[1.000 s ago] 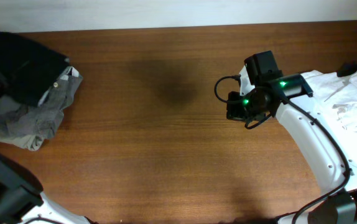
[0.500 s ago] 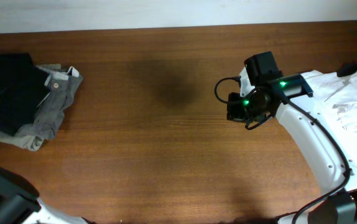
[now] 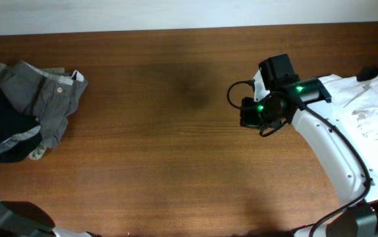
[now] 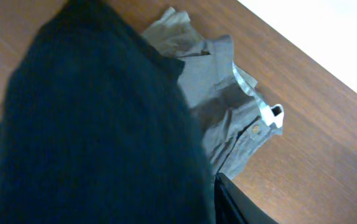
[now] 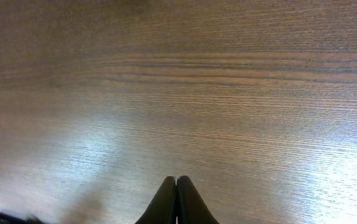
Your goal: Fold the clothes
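A dark navy garment (image 3: 4,128) hangs off the front-left of crumpled grey trousers (image 3: 44,99) at the table's far left. In the left wrist view the dark garment (image 4: 91,137) fills most of the picture, with the grey trousers (image 4: 222,93) beyond it. My left gripper (image 4: 219,199) is closing on the dark garment; only one black finger shows beside the cloth. My right gripper (image 3: 248,113) is shut and empty over bare wood (image 5: 176,182). A white garment (image 3: 367,99) lies at the far right, under the right arm.
The brown wooden table (image 3: 162,151) runs between the two piles. A pale wall strip (image 3: 176,13) borders its far edge. The left arm's base (image 3: 11,220) sits at the front-left corner.
The dark garment has been pulled off the top of the grey trousers toward the front left, uncovering them. The right arm has not moved.
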`<state>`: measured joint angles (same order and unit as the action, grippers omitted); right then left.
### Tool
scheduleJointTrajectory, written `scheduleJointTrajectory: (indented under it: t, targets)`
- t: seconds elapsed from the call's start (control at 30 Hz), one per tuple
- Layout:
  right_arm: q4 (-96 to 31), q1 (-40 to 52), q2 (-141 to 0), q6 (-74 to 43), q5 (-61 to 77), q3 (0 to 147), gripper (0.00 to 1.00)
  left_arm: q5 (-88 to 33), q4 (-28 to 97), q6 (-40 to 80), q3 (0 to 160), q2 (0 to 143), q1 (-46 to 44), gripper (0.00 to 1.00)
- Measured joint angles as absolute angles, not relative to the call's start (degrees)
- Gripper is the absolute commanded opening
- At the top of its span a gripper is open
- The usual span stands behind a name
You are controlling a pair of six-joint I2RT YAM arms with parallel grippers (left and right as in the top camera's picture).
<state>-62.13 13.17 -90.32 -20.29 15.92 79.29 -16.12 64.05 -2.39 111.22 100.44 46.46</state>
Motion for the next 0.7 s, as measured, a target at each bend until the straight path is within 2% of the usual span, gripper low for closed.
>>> scheduleJointTrajectory:
  t: [0.03, 0.07, 0.23, 0.47, 0.57, 0.6, 0.7]
  targets:
    - [-62.13, 13.17, -90.32, -20.32, 15.92, 79.29, 0.06, -16.84, 64.07, -2.39, 111.22, 101.06, 46.41, 0.08]
    - [-62.13, 13.15, -90.32, -20.34, 15.92, 79.29, 0.06, -17.47, 64.07, -2.44, 111.22, 101.41, 46.35, 0.00]
    - [-60.77, 13.17, -90.32, -20.32, 15.92, 79.29, 0.06, -19.38, 63.00, -3.51, 111.22, 101.75, 43.42, 0.00]
    - [-59.96, 13.15, -90.32, -20.29, 12.73, 79.29, 0.05, -28.73, 60.23, -4.97, 111.61, 101.86, 31.44, 0.00]
    - [-59.83, 12.49, -90.32, -20.34, 11.18, 79.29, 0.05, -32.51, 62.02, -5.21, 116.14, 102.24, 22.22, 0.00]
    - [-60.10, 11.14, -90.32, -20.29, 10.72, 79.29, 0.05, -33.43, 63.22, -5.61, 119.46, 102.35, 16.01, 0.00]
    - [-60.45, 8.03, -90.32, -18.52, 13.17, 79.29, 0.11, -33.58, 64.03, -6.07, 121.64, 102.35, 6.17, 0.00]
